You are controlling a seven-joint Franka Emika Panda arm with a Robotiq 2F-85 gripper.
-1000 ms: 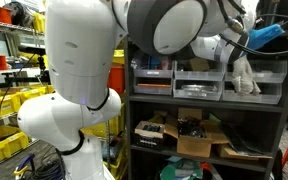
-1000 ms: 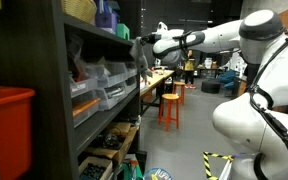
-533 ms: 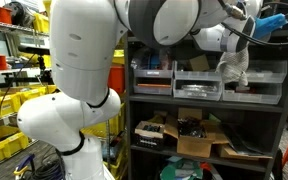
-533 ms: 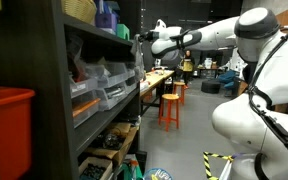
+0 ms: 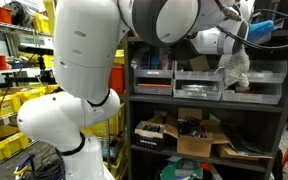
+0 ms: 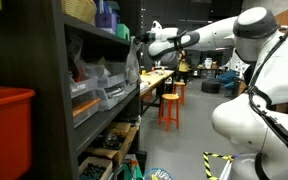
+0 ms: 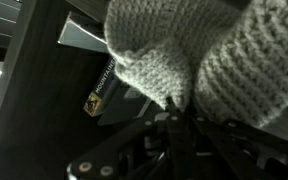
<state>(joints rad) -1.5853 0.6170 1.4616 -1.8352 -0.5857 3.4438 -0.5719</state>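
Knitted grey cloth point(image 5: 234, 68) — closer to the shelf point(image 5: 206, 103)

white robot arm point(image 5: 84, 60), pale knitted cloth point(image 5: 235, 70) hanging before dark shelf unit point(image 5: 206, 105), yellow crates point(image 5: 9, 105) beside

The dark shelved bench point(image 5: 206, 104) carries grey drawer bins point(image 5: 198, 87) on one level, open cardboard boxes point(image 5: 197, 146) below

The knitted cloth point(image 5: 234, 68) is light grey wool with thick, coarse stitches. It hangs limp and bunched in the air, its upper end pinched in the gripper point(image 7: 174, 108), close in front of the bins on the dark shelf point(image 5: 204, 103).
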